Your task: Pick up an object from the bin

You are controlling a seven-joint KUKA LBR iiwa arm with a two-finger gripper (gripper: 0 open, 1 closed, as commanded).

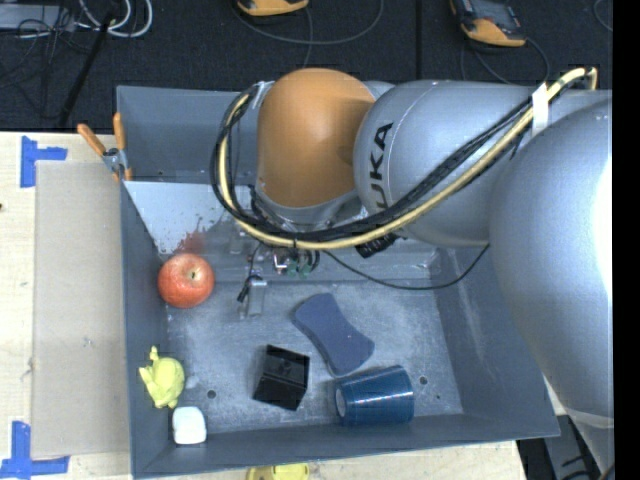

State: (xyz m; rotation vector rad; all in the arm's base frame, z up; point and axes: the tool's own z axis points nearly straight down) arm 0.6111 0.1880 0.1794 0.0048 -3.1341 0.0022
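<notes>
The silver KUKA arm (450, 168) with its orange cover reaches into the grey metal bin (440, 353). Its hand (252, 294) hangs low just right of the round red apple (186, 280), the nearest thing; how wide it stands cannot be told. Further right of the apple lie a dark blue cup (375, 396) on its side, a curved blue-grey pad (333, 332) and a black box (281, 376). Below the apple sit a yellow toy figure (163, 377) and a small white block (189, 425).
</notes>
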